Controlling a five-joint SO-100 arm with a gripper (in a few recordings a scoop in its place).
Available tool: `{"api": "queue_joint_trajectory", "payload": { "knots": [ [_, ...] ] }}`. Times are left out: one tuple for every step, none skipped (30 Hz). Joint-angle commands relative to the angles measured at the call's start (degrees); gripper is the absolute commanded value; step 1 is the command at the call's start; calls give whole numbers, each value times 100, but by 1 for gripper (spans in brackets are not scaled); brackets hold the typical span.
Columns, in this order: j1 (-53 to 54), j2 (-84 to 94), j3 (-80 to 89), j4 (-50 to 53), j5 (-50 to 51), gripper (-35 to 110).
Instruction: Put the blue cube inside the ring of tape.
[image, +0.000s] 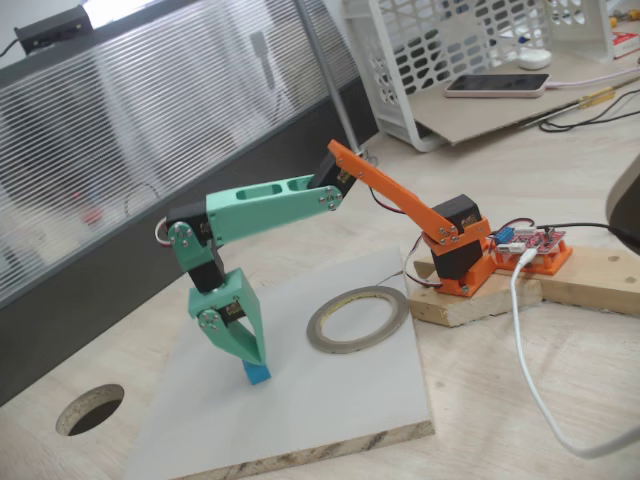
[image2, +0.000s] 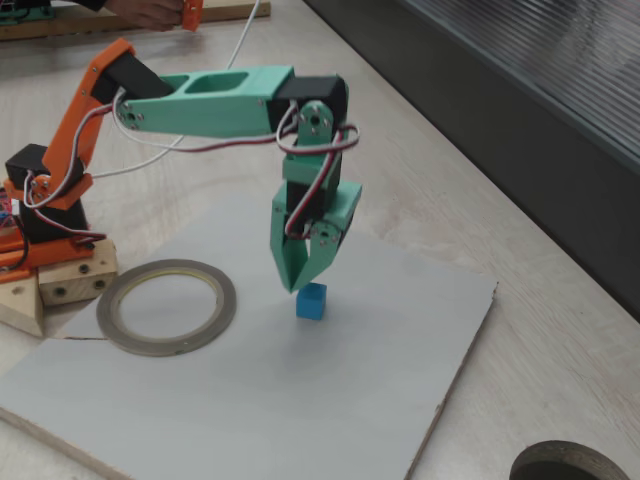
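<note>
One green plastic gripper (image2: 304, 281) pointing down, tips closed to a point just over one plain-faced blue cube (image2: 311, 301), grasp unclear, cube on smooth grey board (image2: 300, 400), one flat tape ring (image2: 166, 307) well apart.

Two fixed cams, both raised & angled down at the grey board (image: 330, 390) on the bench: one mid-range w/ arm base (image: 462, 262) at right & window wall behind, other closer from roughly opp. side w/ base (image2: 45, 225) at left; both share board, ring of tape (image: 357, 319), blue cube (image2: 311, 301).
</note>
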Motion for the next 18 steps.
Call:
{"api": "queue_joint_trajectory", "payload": {
  "knots": [
    [-141, 123, -141, 9, 26, 0],
    [-141, 132, -132, 9, 26, 0],
    [-141, 141, -132, 9, 18, 0],
    [-141, 149, -132, 9, 18, 0],
    [-141, 149, -114, 9, 18, 0],
    [-141, 158, -88, 9, 18, 0],
    [-141, 158, -70, 9, 18, 0],
    [-141, 158, -70, 9, 18, 0],
    [-141, 158, -70, 9, 18, 0],
    [-141, 158, -70, 9, 18, 0],
    [-141, 158, -70, 9, 18, 0],
    [-141, 158, -70, 9, 18, 0],
    [-141, 158, -62, 9, 18, 0],
    [-141, 158, -62, 9, 18, 0],
    [-141, 158, -62, 9, 18, 0],
    [-141, 158, -62, 9, 18, 0],
    [-141, 158, -62, 9, 18, 0],
    [-141, 158, -62, 9, 18, 0]
  ]
}}
